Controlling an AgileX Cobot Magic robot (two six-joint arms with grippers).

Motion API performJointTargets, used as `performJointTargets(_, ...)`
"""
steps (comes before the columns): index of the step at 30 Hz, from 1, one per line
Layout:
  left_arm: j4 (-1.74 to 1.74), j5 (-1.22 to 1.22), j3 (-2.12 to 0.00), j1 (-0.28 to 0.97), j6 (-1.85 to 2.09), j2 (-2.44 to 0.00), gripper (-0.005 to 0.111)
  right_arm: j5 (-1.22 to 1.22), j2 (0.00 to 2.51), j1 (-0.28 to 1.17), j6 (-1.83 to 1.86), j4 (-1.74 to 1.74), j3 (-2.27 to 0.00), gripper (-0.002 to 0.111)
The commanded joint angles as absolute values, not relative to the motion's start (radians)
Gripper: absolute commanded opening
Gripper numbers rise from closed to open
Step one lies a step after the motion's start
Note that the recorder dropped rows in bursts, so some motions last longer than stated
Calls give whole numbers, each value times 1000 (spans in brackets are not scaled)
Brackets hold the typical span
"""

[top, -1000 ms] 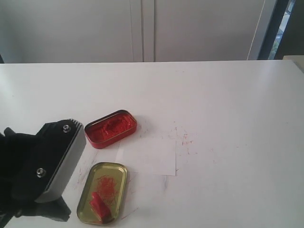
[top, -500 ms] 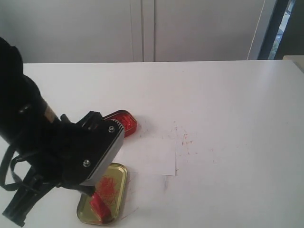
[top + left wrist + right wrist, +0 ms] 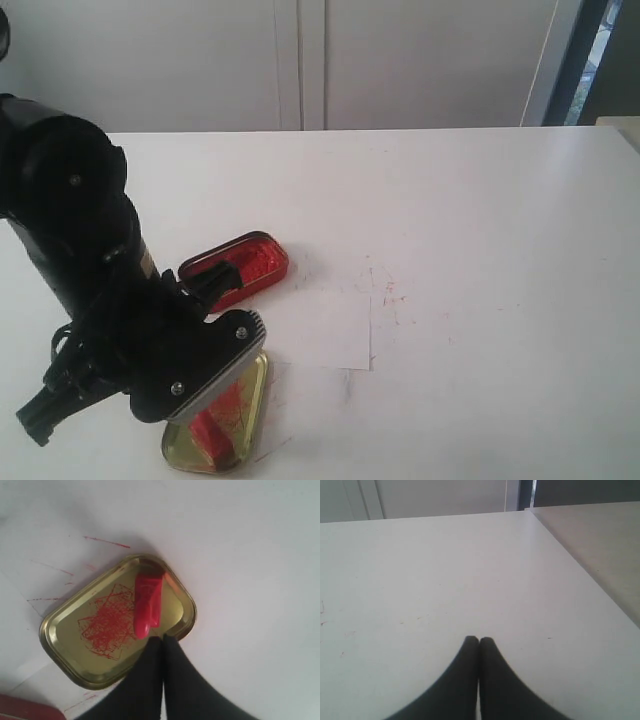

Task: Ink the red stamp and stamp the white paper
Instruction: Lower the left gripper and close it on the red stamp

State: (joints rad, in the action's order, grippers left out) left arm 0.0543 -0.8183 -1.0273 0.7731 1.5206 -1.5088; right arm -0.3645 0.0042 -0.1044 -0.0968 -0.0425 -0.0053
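— Over the gold lid (image 3: 70, 645), by one end of it, L gripper (image 3: 162, 639) hangs w/ both fingers pressed together, nothing between them. Tips sit just beside the narrow end of the red stamp (image 3: 148, 605). Ok for the pick?

— Approach looks ok, jaws don't. Stamp lies on its side in the lid, block end away from the tips, handle end toward them. Shut fingers can only nudge it. I'd spread them first, then come down w/ one finger each side of the handle.

— Grip the handle, not the block?

— Yes, imo. Handle is narrower, & holding it leaves the block's face free for the red ink tin (image 3: 255, 262), which sits near the lid in the ext. view. Also, the handle end lies a bit to one side of the tips, so shift over & centre it before closing.

— Risks?

— Lid looks shallow & prob. light. A finger catching its rim could tip or slide it, stamp & all. Stamp is close to that rim, so little room there. Go slow, close gently, lift straight up.

— How high are the tips above the lid?

— Can't tell. Arm body hides them in the ext. view.

— White paper (image 3: 320, 330)?

— Flat on the table (image 3: 480, 220), just beside both the tin & the lid.

— R gripper (image 3: 479, 640)?

— Fingers closed together too, empty. Its wrist view shows only bare tabletop.
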Motion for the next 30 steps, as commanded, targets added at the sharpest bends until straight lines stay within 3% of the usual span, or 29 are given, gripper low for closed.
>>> performJointTargets(1, 42, -802, -1026, 779, 1526, -1531, 29, -350, 0, -100, -102, -45, 0, 0)
performJointTargets(3, 42, -774, -1026, 779, 1526, -1537, 34, -350, 0, -100, -102, -45, 0, 0)
performJointTargets(30, 97, -703, -1026, 779, 1551, -1670, 34, -350, 0, -100, -102, -45, 0, 0)
